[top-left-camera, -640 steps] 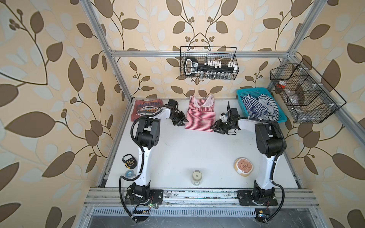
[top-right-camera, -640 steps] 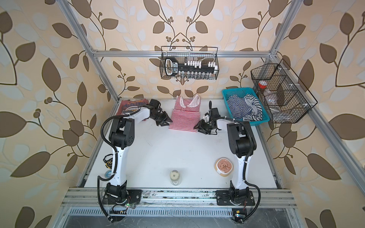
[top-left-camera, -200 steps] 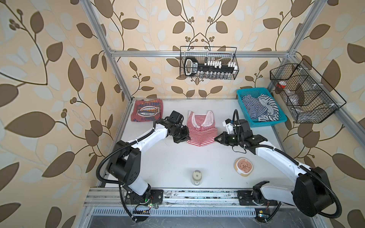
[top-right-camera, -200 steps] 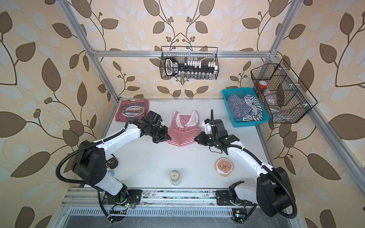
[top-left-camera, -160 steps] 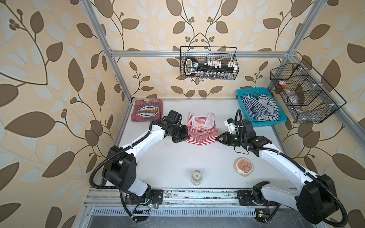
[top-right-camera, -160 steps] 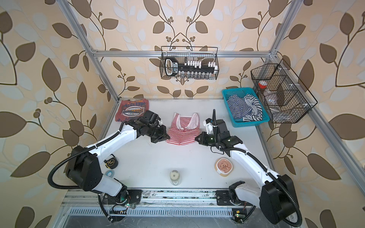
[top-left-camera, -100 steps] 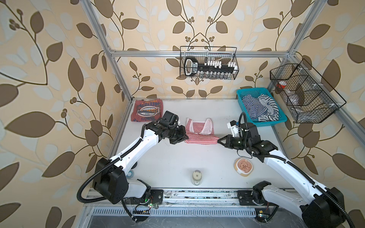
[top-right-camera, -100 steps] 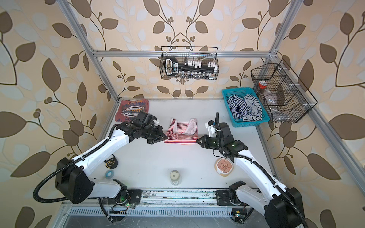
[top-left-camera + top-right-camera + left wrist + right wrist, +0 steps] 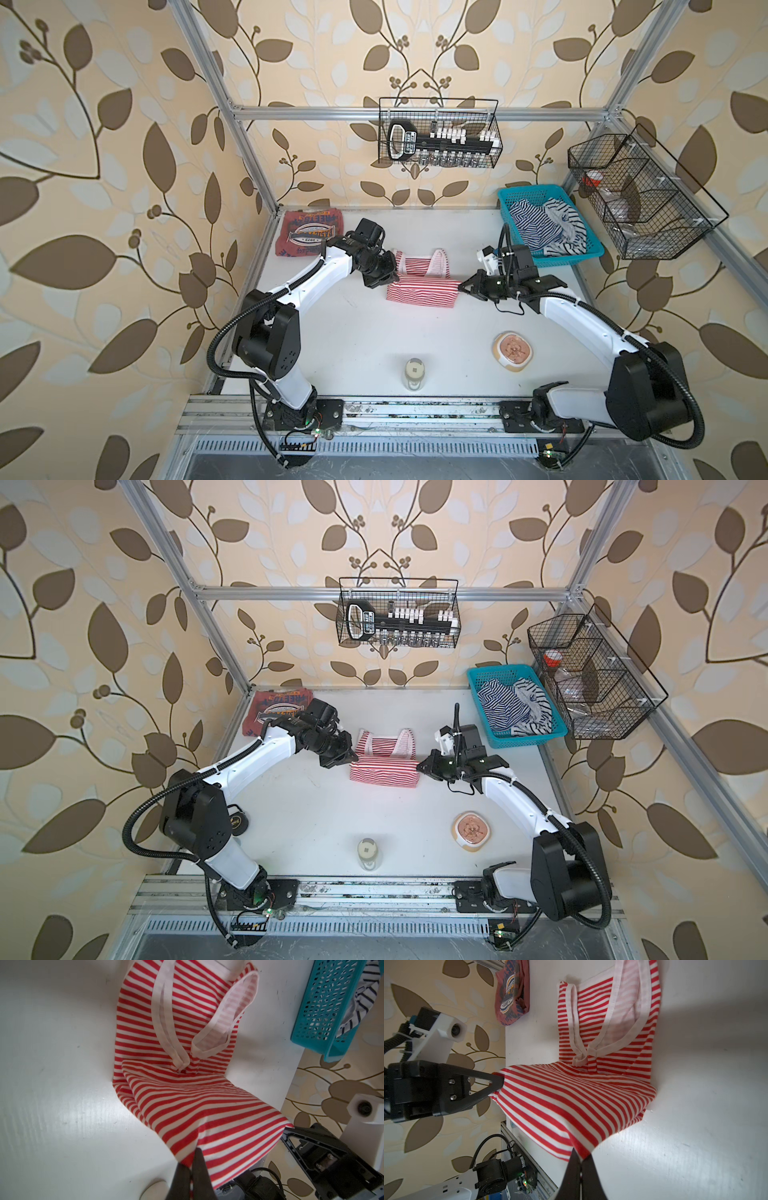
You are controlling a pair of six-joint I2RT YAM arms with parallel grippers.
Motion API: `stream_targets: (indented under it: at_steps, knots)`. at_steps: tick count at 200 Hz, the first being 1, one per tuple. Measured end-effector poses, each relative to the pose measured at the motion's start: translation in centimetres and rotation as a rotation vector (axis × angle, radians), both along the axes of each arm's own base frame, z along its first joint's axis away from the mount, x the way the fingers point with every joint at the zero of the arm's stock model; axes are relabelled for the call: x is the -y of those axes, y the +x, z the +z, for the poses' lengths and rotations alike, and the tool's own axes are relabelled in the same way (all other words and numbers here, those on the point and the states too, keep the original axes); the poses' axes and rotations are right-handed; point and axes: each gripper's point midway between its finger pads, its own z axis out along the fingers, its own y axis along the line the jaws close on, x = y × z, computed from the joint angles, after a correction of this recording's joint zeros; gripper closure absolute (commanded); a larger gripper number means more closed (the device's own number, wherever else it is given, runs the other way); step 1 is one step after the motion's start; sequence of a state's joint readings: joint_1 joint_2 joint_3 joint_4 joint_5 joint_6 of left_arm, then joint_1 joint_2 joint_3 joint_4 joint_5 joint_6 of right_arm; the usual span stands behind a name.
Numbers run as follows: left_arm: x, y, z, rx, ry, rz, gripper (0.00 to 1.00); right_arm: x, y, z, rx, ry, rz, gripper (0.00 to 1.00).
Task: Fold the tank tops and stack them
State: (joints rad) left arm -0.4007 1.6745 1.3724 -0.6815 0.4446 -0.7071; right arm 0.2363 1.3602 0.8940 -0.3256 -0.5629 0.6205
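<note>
Red-and-white striped cloth tank top [image 9: 419,293], beside the brick-red printed top [image 9: 309,237], is now half folded, hem corners pinched tight by left gripper [image 9: 390,279] and right gripper [image 9: 462,286].

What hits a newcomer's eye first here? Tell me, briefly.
The red-and-white striped tank top at mid-table, its hem lifted taut between both arms' shut jaws. The brick-red tank top lies folded in the far left corner, a blue basket of striped cloth far right.

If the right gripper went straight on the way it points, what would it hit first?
The right gripper would first push into the striped top it is shut on; past that, probably the table top under it, though depth is unclear.
</note>
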Motion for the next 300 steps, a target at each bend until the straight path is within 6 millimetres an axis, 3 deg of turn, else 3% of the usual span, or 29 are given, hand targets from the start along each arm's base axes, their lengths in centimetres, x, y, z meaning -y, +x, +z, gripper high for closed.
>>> stream_targets:
  at_steps: [34, 92, 142, 189, 210, 241, 258, 275, 300]
  knots:
    - [0.0, 2.6, -0.2, 0.004, -0.013, 0.007, 0.96, -0.2, 2.8, -0.4, -0.014, 0.020, 0.006, 1.00]
    - [0.3, 6.0, -3.3, -0.058, -0.034, 0.005, 0.93, 0.9, 6.7, -4.3, -0.118, 0.053, -0.029, 1.00]
    - [-0.9, 9.5, -4.9, -0.070, -0.065, 0.049, 0.77, 0.3, 10.4, -5.1, -0.120, 0.083, -0.033, 0.86]
    - [-1.7, 13.0, -5.6, -0.048, -0.108, 0.106, 0.72, 0.7, 13.1, -6.3, -0.128, 0.129, -0.073, 0.66]
    - [-2.0, 14.7, -5.8, -0.035, -0.121, 0.131, 0.71, 1.2, 14.3, -6.6, -0.120, 0.149, -0.095, 0.63]
    - [-2.3, 16.5, -4.2, 0.017, -0.127, 0.146, 0.70, 2.1, 15.1, -5.7, -0.084, 0.163, -0.114, 0.58]
    - [-2.8, 16.7, -3.0, 0.049, -0.114, 0.149, 0.70, 2.3, 15.0, -4.1, -0.045, 0.158, -0.112, 0.60]
    - [-3.3, 15.7, -2.5, 0.063, -0.085, 0.144, 0.68, 1.8, 14.2, -1.9, 0.011, 0.149, -0.086, 0.68]
    - [-3.2, 12.9, -2.5, 0.055, -0.057, 0.099, 0.67, -0.4, 12.4, 0.3, 0.069, 0.138, -0.010, 0.81]
